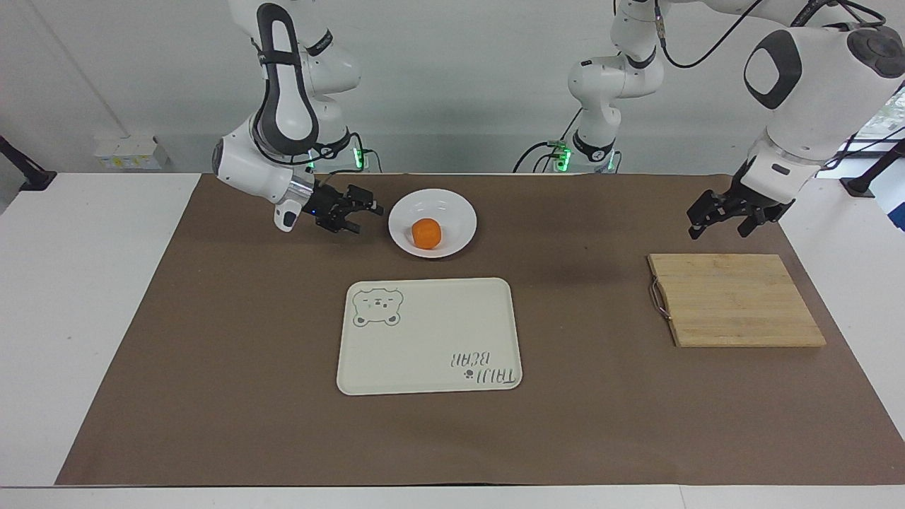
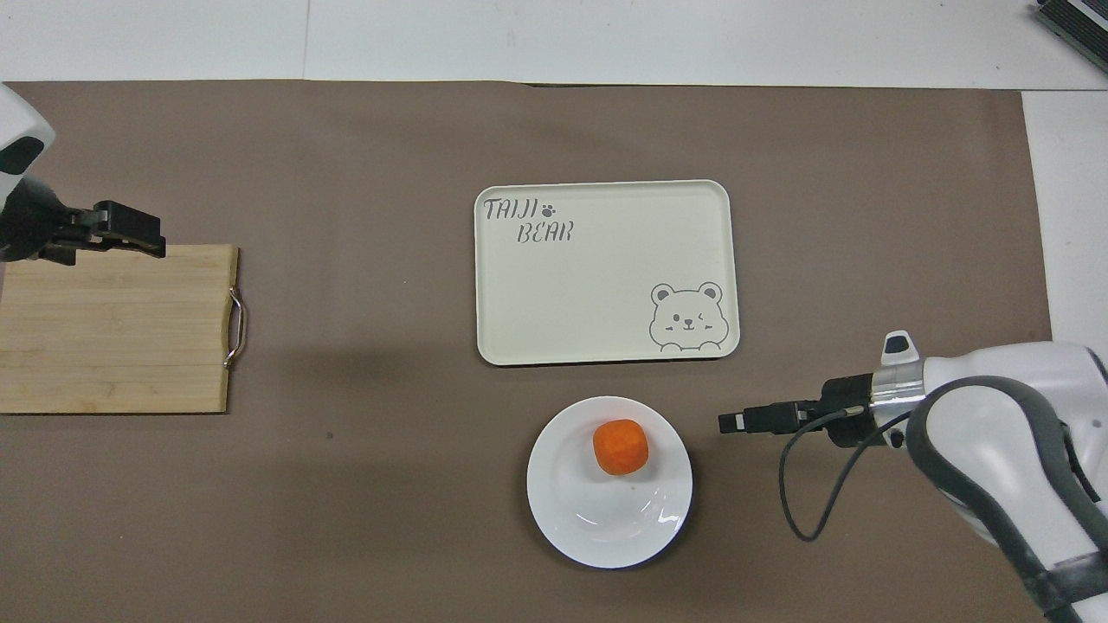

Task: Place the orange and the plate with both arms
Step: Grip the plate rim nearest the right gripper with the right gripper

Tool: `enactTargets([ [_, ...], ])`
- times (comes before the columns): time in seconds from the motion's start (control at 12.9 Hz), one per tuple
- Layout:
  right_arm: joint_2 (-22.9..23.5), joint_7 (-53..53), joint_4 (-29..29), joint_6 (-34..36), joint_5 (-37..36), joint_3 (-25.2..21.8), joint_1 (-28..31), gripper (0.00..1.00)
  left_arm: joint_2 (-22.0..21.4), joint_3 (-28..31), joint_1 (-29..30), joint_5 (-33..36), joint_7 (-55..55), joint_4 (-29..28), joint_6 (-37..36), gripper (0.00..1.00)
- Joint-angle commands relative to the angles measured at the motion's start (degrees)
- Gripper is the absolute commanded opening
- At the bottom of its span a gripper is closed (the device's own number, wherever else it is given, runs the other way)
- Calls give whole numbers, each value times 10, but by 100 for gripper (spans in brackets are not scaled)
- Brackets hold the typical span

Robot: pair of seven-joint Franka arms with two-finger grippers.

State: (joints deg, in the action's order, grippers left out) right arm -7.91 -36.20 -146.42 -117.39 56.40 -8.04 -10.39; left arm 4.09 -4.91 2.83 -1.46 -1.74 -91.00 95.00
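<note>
Facing view shows both arm bases, overhead doesn't | orange (image 1: pixel 427 233) sits in plate (image 1: pixel 432 223), upper centre | right gripper (image 1: pixel 359 213) spread wide, empty, beside plate | left gripper (image 1: pixel 720 222) spread, empty, upper right.

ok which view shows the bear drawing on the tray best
The overhead view: the bear drawing on the tray stands upright there, face lines plain. The facing view shows the same drawing upside down and flatter, so its features are harder to read.
</note>
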Motion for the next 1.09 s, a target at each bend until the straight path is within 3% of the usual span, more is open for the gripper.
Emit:
enactTargets([
  [0.0, -1, -81, -51, -13, 68, -1, -2, 100, -22, 1, -17, 1, 0, -15, -14, 100],
  [0.7, 41, -115, -85, -56, 182, -1, -67, 100, -18, -3, -26, 1, 5, -8, -9, 100],
  [0.78, 42, -114, -85, -56, 182, -1, -67, 91, -19, -2, -24, 0, 4, -8, -12, 100],
  [1.01, 44, -76, -85, -57, 182, -1, -68, 0, -25, 5, -22, 0, 5, -8, -30, 100],
])
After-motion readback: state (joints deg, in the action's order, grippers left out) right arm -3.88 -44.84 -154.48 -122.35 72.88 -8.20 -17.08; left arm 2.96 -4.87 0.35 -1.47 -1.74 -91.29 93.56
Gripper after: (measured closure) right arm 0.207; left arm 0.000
